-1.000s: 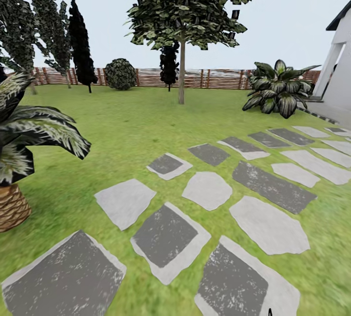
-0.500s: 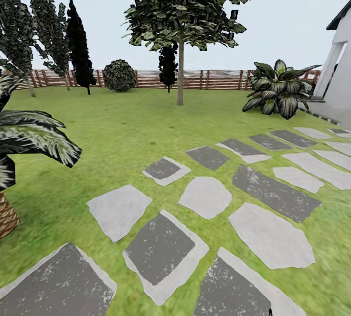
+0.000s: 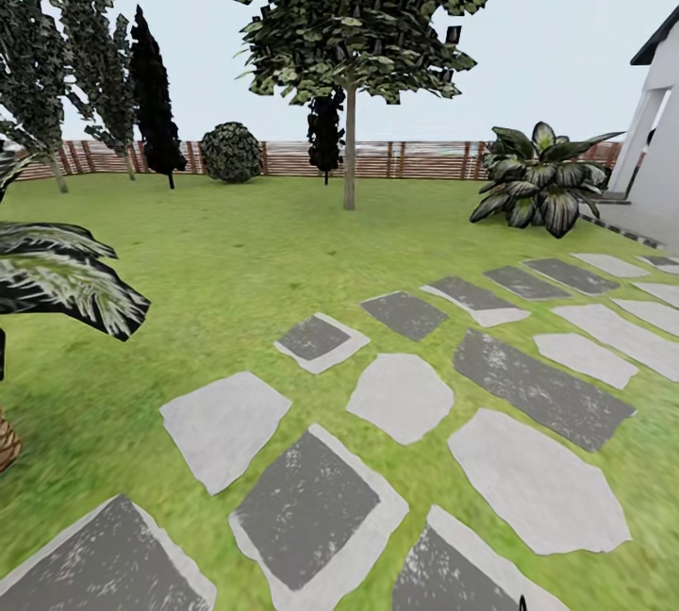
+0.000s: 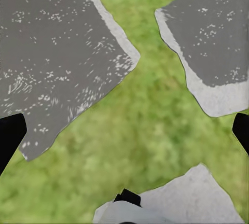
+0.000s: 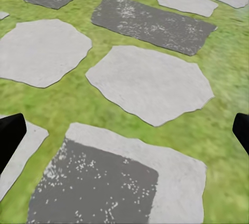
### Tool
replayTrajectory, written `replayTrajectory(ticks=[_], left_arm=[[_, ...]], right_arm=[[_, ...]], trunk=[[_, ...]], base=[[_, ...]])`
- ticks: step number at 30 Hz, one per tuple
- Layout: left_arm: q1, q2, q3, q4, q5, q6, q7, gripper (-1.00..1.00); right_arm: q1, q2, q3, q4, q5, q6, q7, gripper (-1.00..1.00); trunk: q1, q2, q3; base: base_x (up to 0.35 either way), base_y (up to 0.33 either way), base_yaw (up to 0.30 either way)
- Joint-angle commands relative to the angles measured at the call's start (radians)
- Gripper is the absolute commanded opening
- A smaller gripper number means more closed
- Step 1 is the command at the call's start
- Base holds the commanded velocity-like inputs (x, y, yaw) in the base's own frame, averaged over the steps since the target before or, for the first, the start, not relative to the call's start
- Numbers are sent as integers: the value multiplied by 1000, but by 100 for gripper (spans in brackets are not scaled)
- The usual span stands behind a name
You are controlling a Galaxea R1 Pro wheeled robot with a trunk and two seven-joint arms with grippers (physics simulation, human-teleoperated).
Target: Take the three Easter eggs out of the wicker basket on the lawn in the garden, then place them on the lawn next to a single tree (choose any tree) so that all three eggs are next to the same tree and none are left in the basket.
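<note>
Head view, far left edge: striped dark-and-white fronds of a potted plant (image 3: 66,276) overhang the grass; a sliver of its woven brown pot (image 3: 6,441) shows at the frame edge, contents not readable beyond the plant itself. Behind it, narrow columnar trees (image 3: 57,45) and a near-black conifer (image 3: 154,92) stand along the slat fence (image 3: 424,159), with a round bush (image 3: 231,152) just beside the fence.

Centre: the lawn (image 3: 236,253) runs wide and flat back to the fence. One tree (image 3: 350,74) with a pale straight trunk and broad crown stands on the grass, well apart from the paving. A second small dark conifer (image 3: 325,130) sits behind its trunk.

Right: a broad-leafed striped shrub (image 3: 539,179), then a white building corner (image 3: 655,121). Grey and dark stepping stones (image 3: 401,396) cross the lower half from near left to far right.

Left wrist view: left gripper (image 4: 124,138), black fingertips (image 4: 10,136) at opposite frame edges, spread wide, holding nothing, over grass between stone slabs.

Right wrist view: right gripper (image 5: 124,136), fingertips (image 5: 9,133) likewise wide apart, nothing between them, above paving stones and grass.
</note>
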Motion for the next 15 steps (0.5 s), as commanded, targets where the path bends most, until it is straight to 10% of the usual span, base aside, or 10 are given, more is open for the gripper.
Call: replayTrajectory(ticks=[1, 15], left_arm=[[-1, 0, -3, 1, 8, -3, -1, 100], [-1, -2, 0, -1, 12, -5, 1, 100]], right_arm=[[-1, 0, -2, 0, -1, -3, 1, 100], [-1, -1, -3, 0, -1, -3, 1, 100]], trunk=[[1, -2, -2], [1, -2, -2]], base=[[137, 0, 0], [172, 0, 0]])
